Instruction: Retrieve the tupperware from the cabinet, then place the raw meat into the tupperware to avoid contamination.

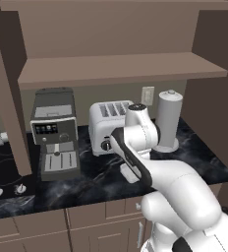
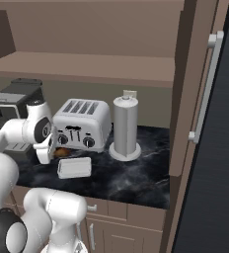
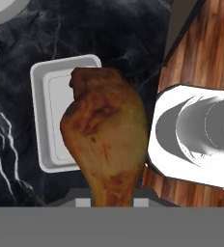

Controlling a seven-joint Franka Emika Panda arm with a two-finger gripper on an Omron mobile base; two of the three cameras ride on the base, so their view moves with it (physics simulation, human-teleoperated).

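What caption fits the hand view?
Raw meat held in the jaws above the empty tupperware on the dark marble counter.

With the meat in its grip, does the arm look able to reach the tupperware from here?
Probably yes. The gripper, shut on the meat, hangs over the counter beside the tupperware, which lies open with nothing visible between them.

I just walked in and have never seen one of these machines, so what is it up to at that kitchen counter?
The robot arm's gripper is shut on the raw meat, a small drumstick, and holds it in front of the toaster. The hand view shows the drumstick just above the tupperware, which sits open on the dark counter. The gripper still holds the meat, so it is not yet in the container.
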